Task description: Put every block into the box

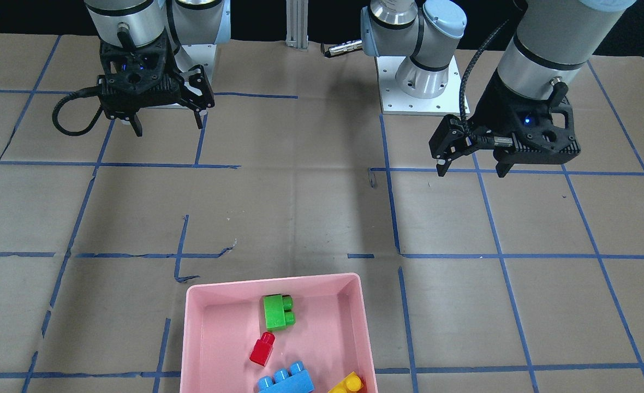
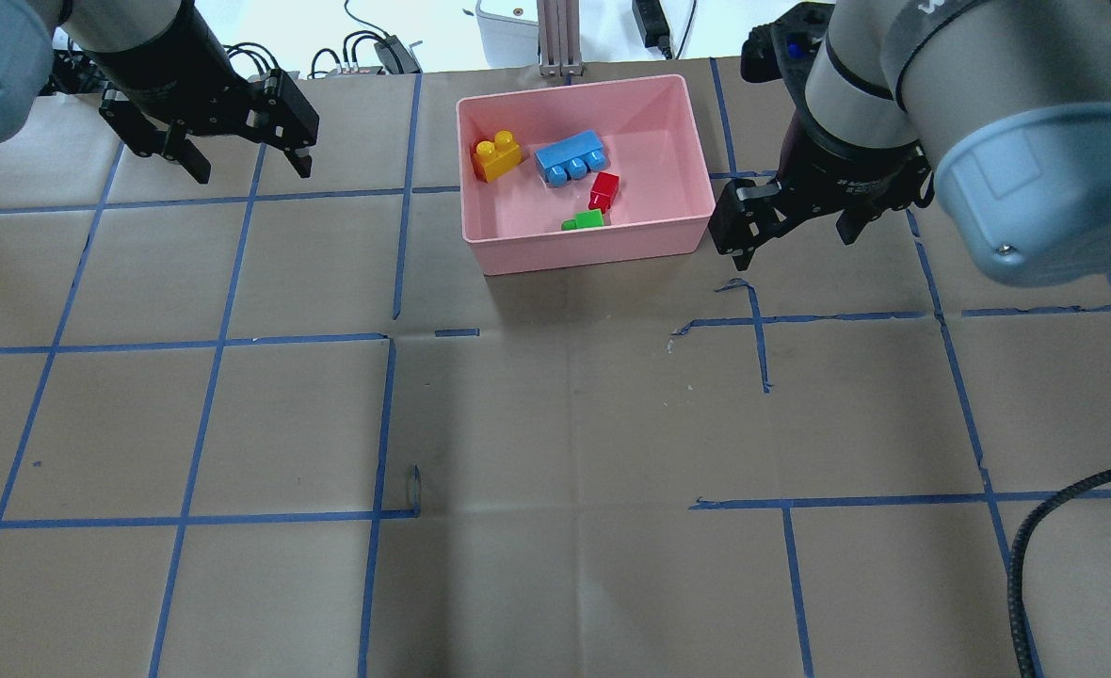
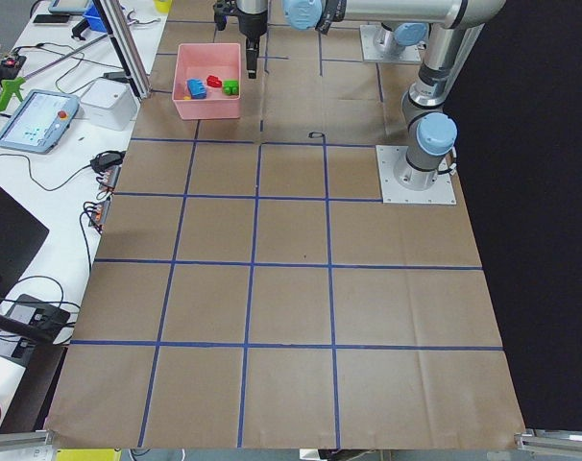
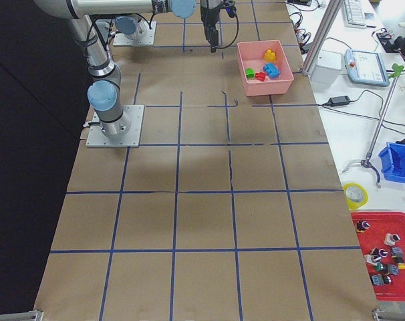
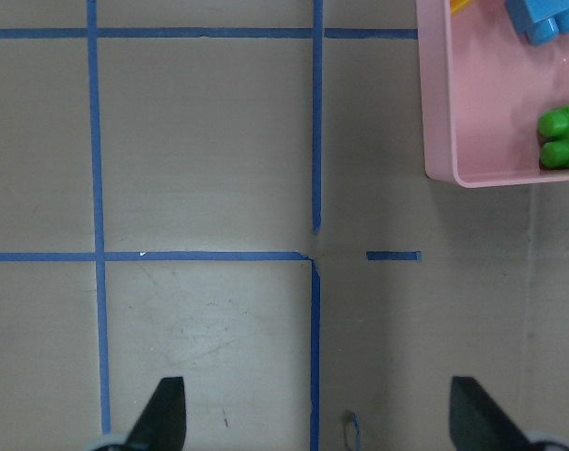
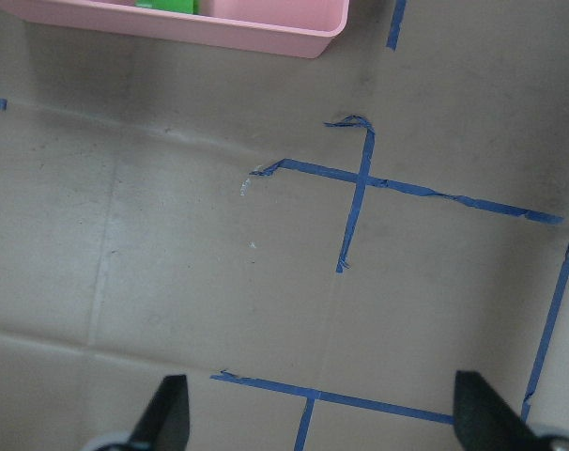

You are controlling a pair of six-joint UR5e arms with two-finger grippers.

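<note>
The pink box (image 2: 584,252) stands at the table's far middle. In it lie the yellow block (image 2: 497,155), the blue block (image 2: 570,157), the red block (image 2: 603,190) and the green block (image 2: 586,221). They also show in the front view: green (image 1: 278,311), red (image 1: 262,349), blue (image 1: 285,380), yellow (image 1: 348,383), inside the box (image 1: 202,338). My left gripper (image 2: 251,167) is open and empty, left of the box. My right gripper (image 2: 793,245) is open and empty, just right of the box. The left wrist view shows the box's corner (image 5: 482,113) with the green block (image 5: 564,136).
Brown paper with a blue tape grid covers the table (image 2: 555,424). A post (image 2: 555,38) and cables stand behind the box. The right wrist view shows the box's wall (image 6: 219,28) above torn tape. A cable (image 2: 1036,546) hangs at the right.
</note>
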